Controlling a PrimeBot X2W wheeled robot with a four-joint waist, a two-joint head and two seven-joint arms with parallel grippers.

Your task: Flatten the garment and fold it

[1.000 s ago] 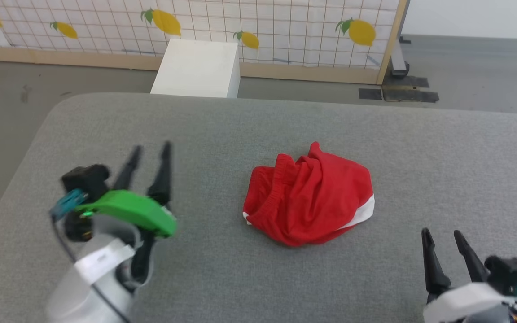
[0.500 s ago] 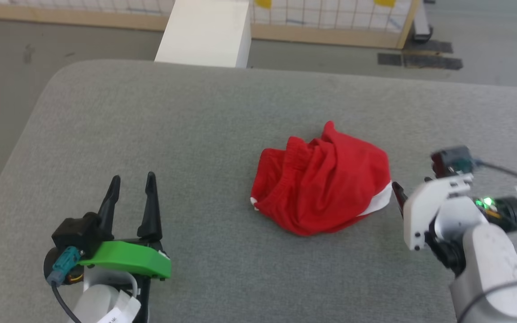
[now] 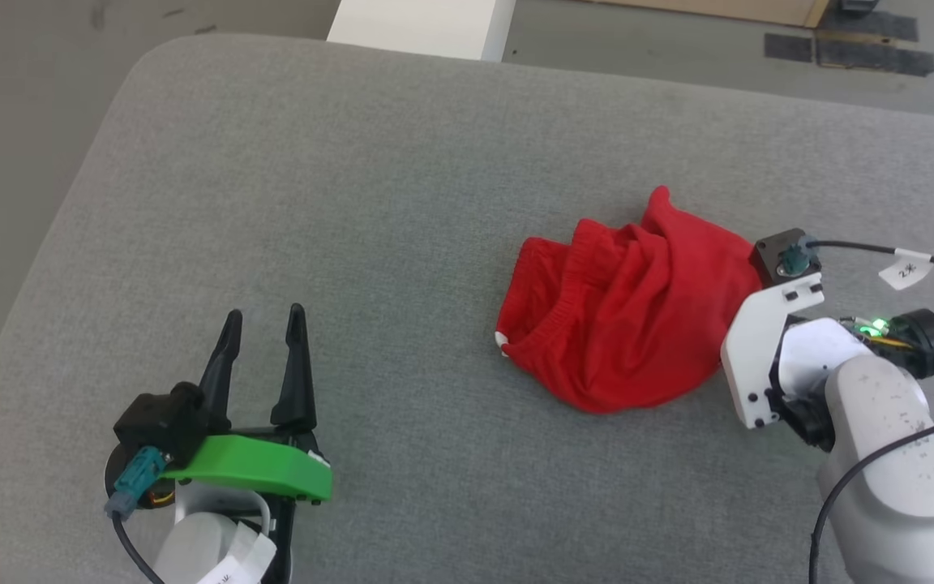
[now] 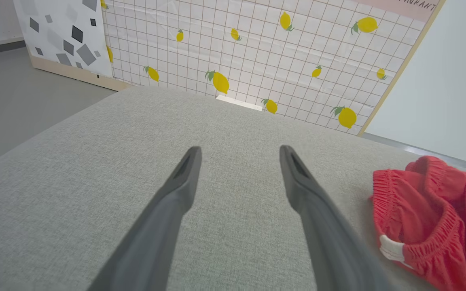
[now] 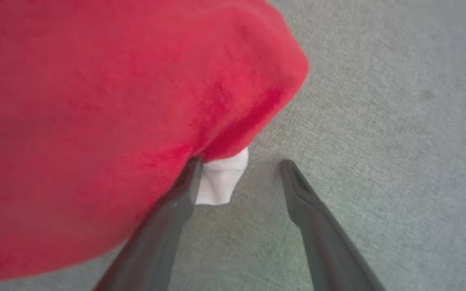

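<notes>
The red shorts [image 3: 629, 316] lie crumpled on the grey padded table [image 3: 337, 195], right of centre, with the elastic waistband [image 3: 552, 304] facing left. My right gripper [image 5: 241, 163] is open at the garment's right edge. A white trim corner [image 5: 219, 182] lies between its fingers, against the left one. In the head view its white wrist bracket [image 3: 759, 357] covers the fingers. My left gripper [image 3: 264, 316] stands open over bare table at the lower left, well apart from the shorts [image 4: 431, 218]. The lettering is out of sight.
A white box [image 3: 422, 16] stands on the floor beyond the table's far edge, with dark tape patches [image 3: 848, 49] to its right. A lemon-patterned grid panel [image 4: 257, 48] stands behind. The table's rounded left corner [image 3: 143, 73] falls off to grey floor.
The head camera has tilted down. My right arm has come up from the lower right to the garment's right edge and now covers the white trim. The left arm drew back toward the lower left.
</notes>
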